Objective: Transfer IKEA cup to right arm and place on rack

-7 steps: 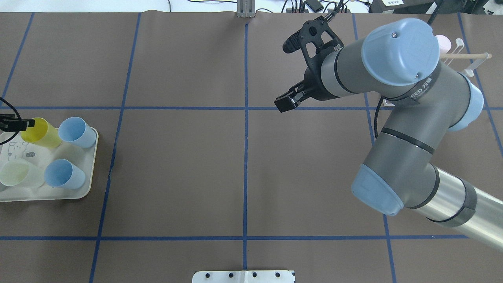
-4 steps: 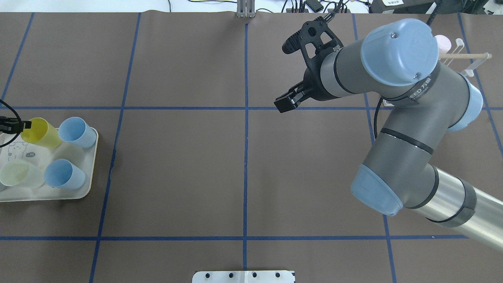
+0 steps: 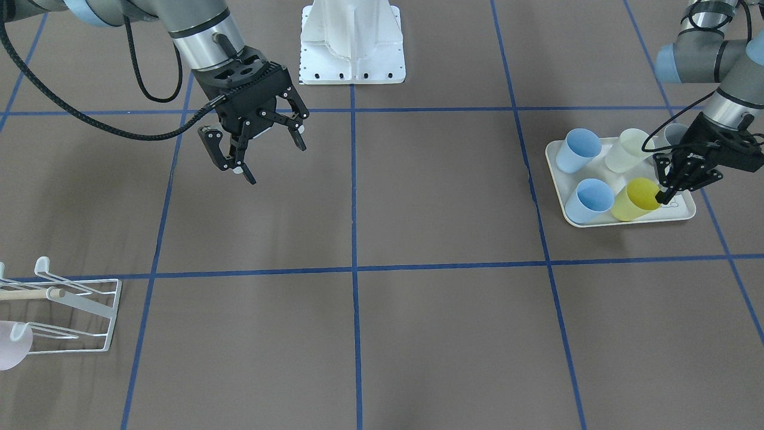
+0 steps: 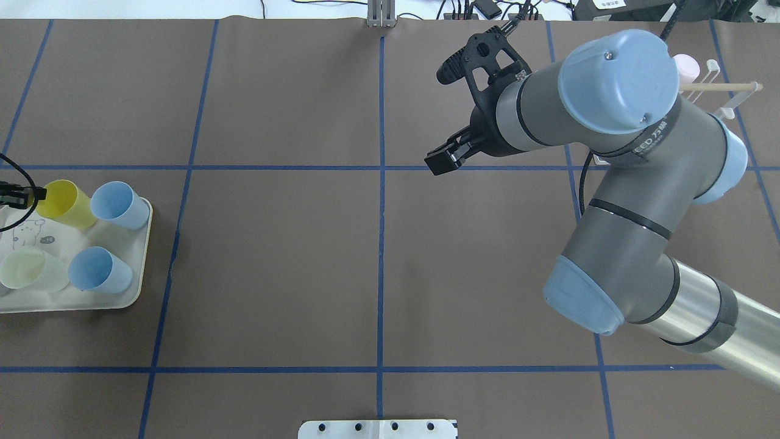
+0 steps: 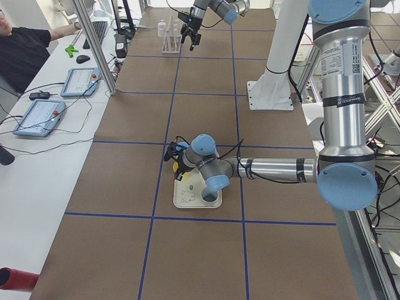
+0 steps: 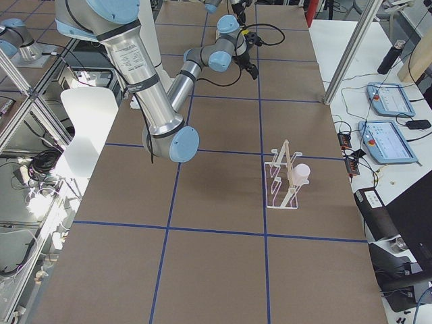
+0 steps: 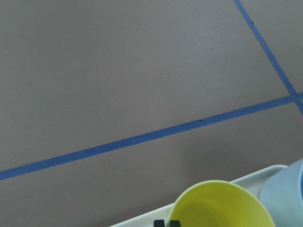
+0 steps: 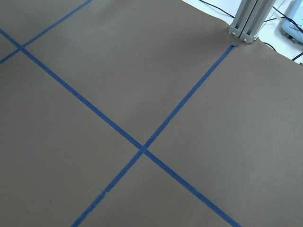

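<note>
**Ana:** Two grippers, please: how does each one stand?

**Me:** I see the left gripper [image 3: 662,196] low over the cream tray [image 3: 554,173], at the end of the brown mat [image 3: 418,209] on the robot's left. Its fingers are pressed together on the rim of the yellow cup [image 3: 631,204]. In my left wrist view the two fingertips [image 7: 174,222] pinch the near wall of the cup.

**Ana:** And the cup itself, where is it?

**Me:** On the tray, in the row far from the white base [image 3: 352,42], just beside a blue cup [image 3: 588,202]. I cannot tell if its bottom touches the tray. A second blue cup [image 3: 577,149] and a pale green cup [image 3: 625,150] stand in the nearer row.

**Ana:** The other arm?

**Me:** The right gripper [image 3: 276,162] hangs above the mat, its fingers wide apart.

**Ana:** And the rack?

**Me:** The white wire rack [image 3: 95,298] stands at the opposite end, well apart from both grippers. A wooden rod [image 3: 27,294] goes through it and a pink cup [image 6: 301,173] hangs on it.
</note>
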Motion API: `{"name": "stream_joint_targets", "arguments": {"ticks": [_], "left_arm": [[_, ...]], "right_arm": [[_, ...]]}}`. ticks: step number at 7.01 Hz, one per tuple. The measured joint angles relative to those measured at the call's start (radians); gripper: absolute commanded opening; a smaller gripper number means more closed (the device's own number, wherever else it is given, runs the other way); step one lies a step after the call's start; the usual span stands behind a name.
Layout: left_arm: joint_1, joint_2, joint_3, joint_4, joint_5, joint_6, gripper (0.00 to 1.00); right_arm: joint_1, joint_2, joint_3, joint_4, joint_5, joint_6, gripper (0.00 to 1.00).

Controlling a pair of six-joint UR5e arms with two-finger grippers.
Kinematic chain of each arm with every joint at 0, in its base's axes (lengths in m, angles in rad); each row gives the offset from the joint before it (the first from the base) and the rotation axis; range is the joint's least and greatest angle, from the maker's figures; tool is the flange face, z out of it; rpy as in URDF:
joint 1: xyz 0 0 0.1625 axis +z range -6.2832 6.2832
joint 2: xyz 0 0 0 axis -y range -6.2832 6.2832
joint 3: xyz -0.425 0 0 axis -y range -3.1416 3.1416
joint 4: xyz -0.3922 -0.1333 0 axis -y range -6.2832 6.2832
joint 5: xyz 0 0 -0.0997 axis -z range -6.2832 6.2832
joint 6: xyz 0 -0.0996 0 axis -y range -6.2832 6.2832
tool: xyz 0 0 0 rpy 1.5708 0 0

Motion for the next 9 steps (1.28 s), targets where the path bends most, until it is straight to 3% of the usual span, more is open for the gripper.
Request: {"name": "stream_joint_targets", "arguments": {"ticks": [4,5,7,9], "left_arm": [[-0.039,-0.008,-0.014,0.007,-0.016,0.116,0.0],[-0.106,-0.02,-0.014,0.021,-0.047,0.176,0.0],[-0.271,-0.104,-0.028,0.122,-0.226,0.198,0.0],[-0.337,-0.21,-0.093,0.218,-0.369,-0.008,0.0]], "right_arm": [[-0.003,0.0,-0.008,0.065,-0.003,-0.002,0.99],[-0.008,-0.001,-0.024,0.147,-0.004,-0.003,0.99],[-0.036,-0.011,-0.087,0.375,-0.004,-0.005,0.99],[-0.068,-0.026,-0.142,0.599,-0.002,-0.034,0.99]]}}
